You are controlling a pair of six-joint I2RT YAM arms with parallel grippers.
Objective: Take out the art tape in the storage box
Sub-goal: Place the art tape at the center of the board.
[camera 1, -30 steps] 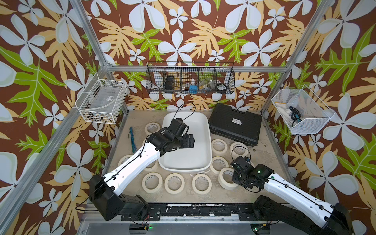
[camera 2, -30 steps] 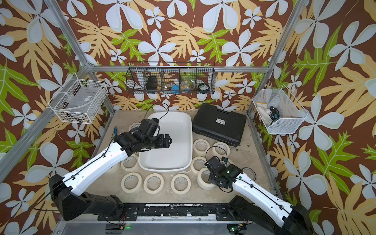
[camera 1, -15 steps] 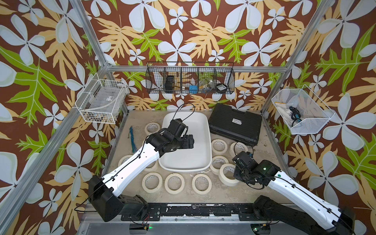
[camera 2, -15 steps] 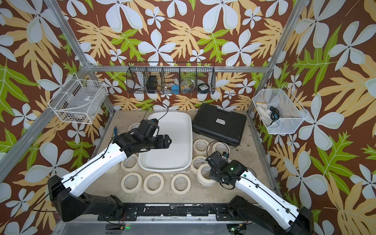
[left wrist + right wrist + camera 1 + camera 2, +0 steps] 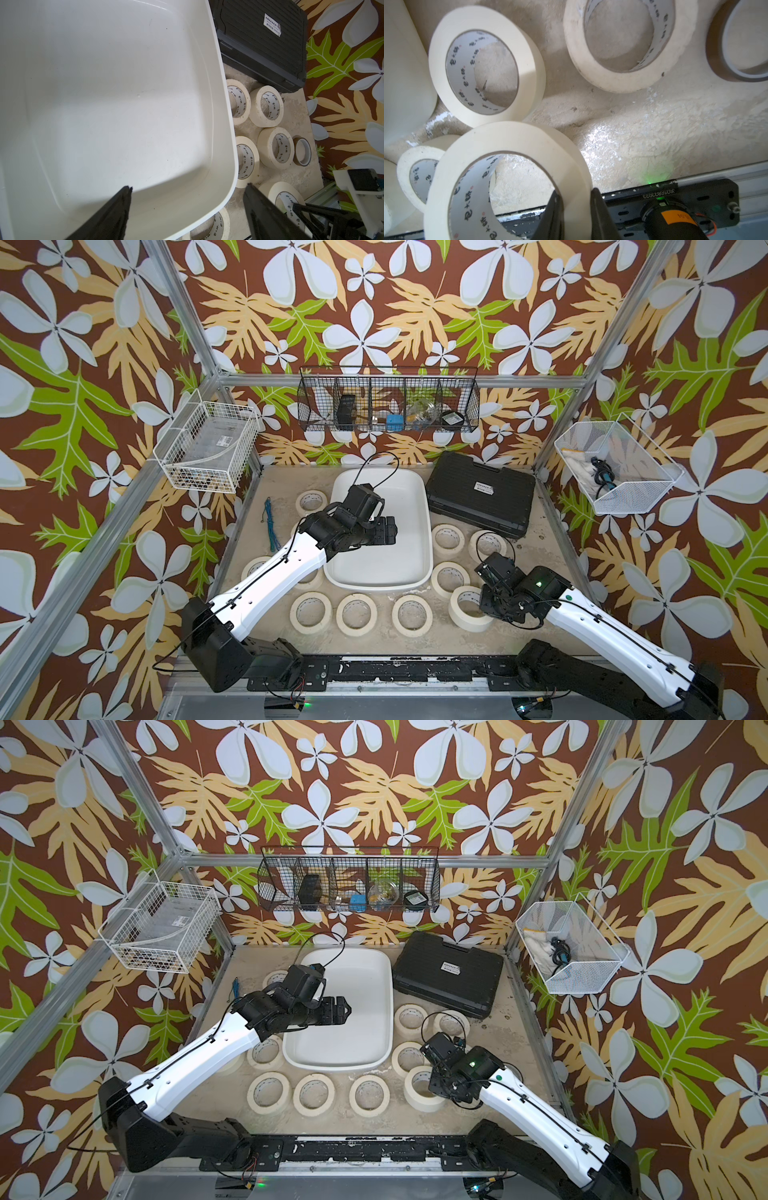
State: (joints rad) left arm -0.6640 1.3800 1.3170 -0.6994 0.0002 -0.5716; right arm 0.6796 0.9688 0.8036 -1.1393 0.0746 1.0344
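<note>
My right gripper (image 5: 575,192) is pinching one tape roll (image 5: 512,133) by its wall, one finger inside the ring and one outside, jaws almost together. The roll hangs off my fingertips on the tub side, ring tipped on a slant rather than flat. Can't tell if its low edge touches the table (image 5: 548,539). It's at the front right, outside the tub (image 5: 407,506), which lies farther back and to my left, well apart. Tub looks empty in both top views and the left wrist view, though my left arm hides a strip of it. My left gripper (image 5: 187,186) is spread wide over the tub floor, holding nothing, well apart from this roll, so the right arm owns the move. I judge the step is the put-down: lay this roll flat on bare table. Tight spot: a neighbour roll (image 5: 451,576) just beyond it, the end roll (image 5: 411,615) of the front row near on the left, the front rail (image 5: 395,672) on the near side. More rolls ring the tub on both sides. A thin brown roll (image 5: 302,151) and the black case (image 5: 482,499) sit farther back on the right, not in the way. Risk as I see it: landing it on a neighbour's rim so it ends up leaning.
</note>
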